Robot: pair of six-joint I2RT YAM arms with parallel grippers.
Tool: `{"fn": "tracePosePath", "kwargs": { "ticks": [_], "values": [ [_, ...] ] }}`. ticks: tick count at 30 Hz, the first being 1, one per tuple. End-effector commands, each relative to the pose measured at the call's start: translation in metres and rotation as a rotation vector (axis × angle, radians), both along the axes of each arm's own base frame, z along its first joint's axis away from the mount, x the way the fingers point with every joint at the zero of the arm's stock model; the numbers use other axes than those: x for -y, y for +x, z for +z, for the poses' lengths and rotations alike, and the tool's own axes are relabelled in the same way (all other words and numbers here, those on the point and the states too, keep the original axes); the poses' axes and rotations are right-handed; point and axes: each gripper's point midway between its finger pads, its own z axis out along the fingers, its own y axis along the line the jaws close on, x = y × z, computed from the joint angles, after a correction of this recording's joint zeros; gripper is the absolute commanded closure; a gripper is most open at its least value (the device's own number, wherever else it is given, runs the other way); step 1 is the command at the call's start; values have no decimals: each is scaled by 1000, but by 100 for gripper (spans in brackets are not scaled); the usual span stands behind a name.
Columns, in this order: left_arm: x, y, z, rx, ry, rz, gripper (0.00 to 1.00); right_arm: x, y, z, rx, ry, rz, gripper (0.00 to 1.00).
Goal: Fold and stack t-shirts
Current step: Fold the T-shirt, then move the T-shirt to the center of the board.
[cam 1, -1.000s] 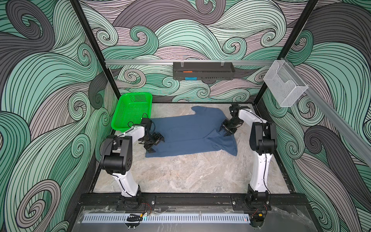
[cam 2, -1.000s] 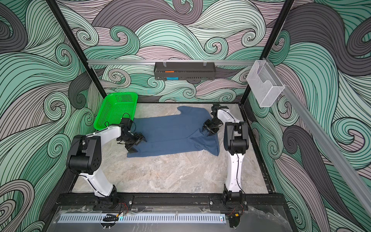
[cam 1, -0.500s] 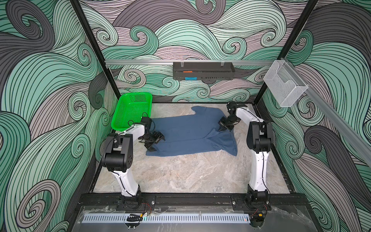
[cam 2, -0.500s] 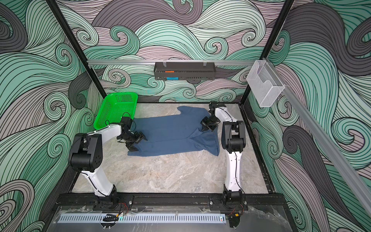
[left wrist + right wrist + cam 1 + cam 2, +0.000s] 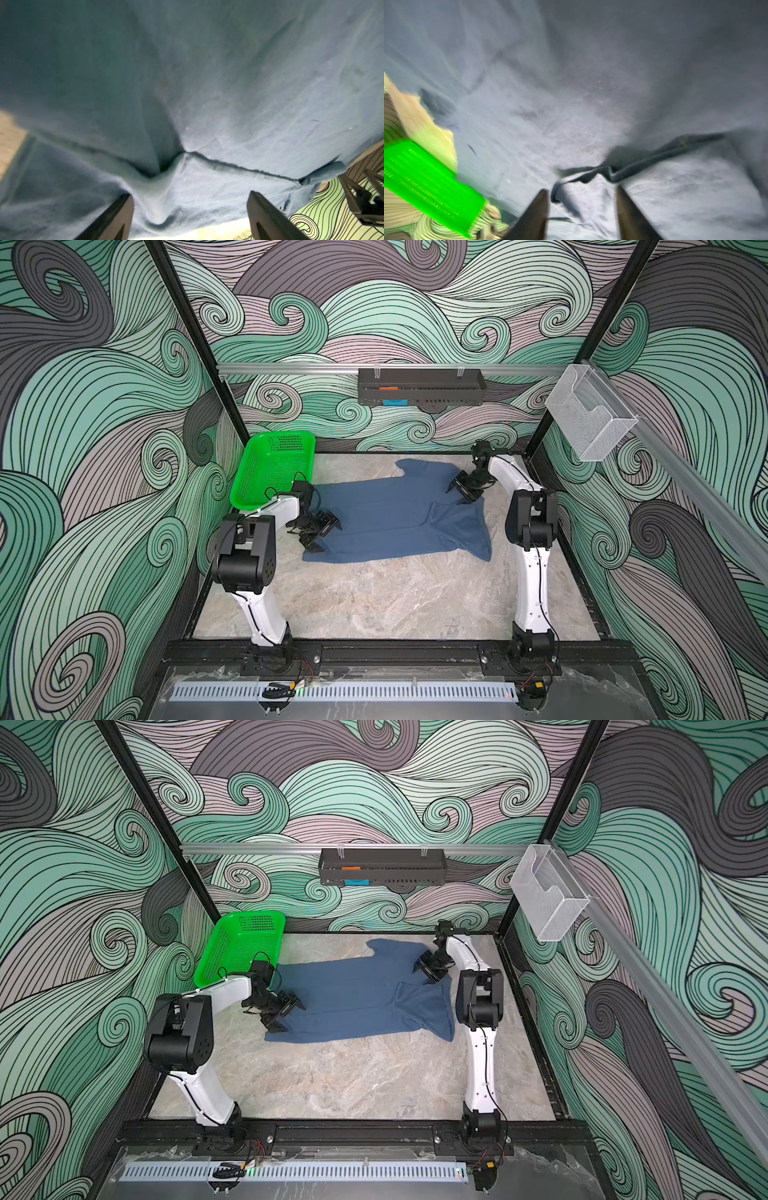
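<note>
A slate-blue t-shirt [image 5: 395, 514] [image 5: 353, 994] lies spread on the marble table, with a fold of cloth doubled over at its right end. My left gripper [image 5: 324, 535] [image 5: 286, 1015] sits low over the shirt's left edge. Its jaws stand open, and in the left wrist view [image 5: 190, 194] a raised ridge of the t-shirt [image 5: 228, 83] lies between them. My right gripper [image 5: 459, 493] [image 5: 424, 971] is over the far right part of the shirt. In the blurred right wrist view [image 5: 581, 189] its jaws are open over the t-shirt [image 5: 571, 83], just short of a rolled hem.
A green basket [image 5: 270, 472] [image 5: 237, 948] [image 5: 425, 176] stands at the table's far left, touching the shirt's corner. A black tray [image 5: 419, 385] hangs on the back rail and a wire mesh holder [image 5: 590, 418] on the right rail. Bare marble [image 5: 395, 597] lies in front of the shirt.
My right gripper has shifted slightly toward the far left over the shirt, and the right arm has straightened a little. The left gripper has hardly moved.
</note>
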Motion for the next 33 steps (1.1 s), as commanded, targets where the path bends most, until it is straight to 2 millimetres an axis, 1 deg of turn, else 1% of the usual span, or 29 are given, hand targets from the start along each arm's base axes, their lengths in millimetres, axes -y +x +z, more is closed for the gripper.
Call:
{"fn": "tracePosePath", "kwargs": {
  "ticks": [1,2,4,6,7,8,9,10,11,12,16,18,20,22,24,28,33],
  "values": [
    [-8,3,-9,-9,38,-21,11,7,-7,18,12,-31,-3,22],
    [-8,5,-5,-4,40,-20,11,7,-14,19,2,-30,-4,17],
    [-6,11,1,7,36,-14,11,2,-27,25,-14,-6,-5,15],
    [-2,22,10,23,35,-11,10,-13,-43,31,-13,42,14,13],
    [0,26,13,28,38,-14,10,-21,-51,33,-16,56,29,8],
    [2,31,18,35,44,-21,9,-29,-60,36,-15,65,50,7],
    [4,37,23,45,52,-28,9,-38,-70,38,-13,70,73,2],
    [7,43,27,56,55,-36,8,-44,-78,38,-12,72,91,1],
    [8,48,30,65,59,-41,7,-49,-87,36,-16,75,103,1],
    [9,54,32,75,57,-41,2,-52,-93,32,-22,79,104,1],
    [17,76,29,79,9,-6,1,-58,-108,0,-91,113,87,1],
    [19,86,31,91,-7,16,1,-58,-114,-16,-132,114,98,1],
    [21,94,37,108,-16,32,1,-55,-120,-29,-158,95,116,1],
    [20,98,43,113,-16,43,1,-49,-129,-39,-177,66,133,1],
    [21,101,52,123,-17,49,1,-44,-141,-44,-195,47,151,1],
    [18,97,67,138,12,52,1,-34,-177,-46,-230,21,192,1],
    [21,94,75,156,12,59,1,-20,-228,-37,-257,-3,263,2]
  ]
}}
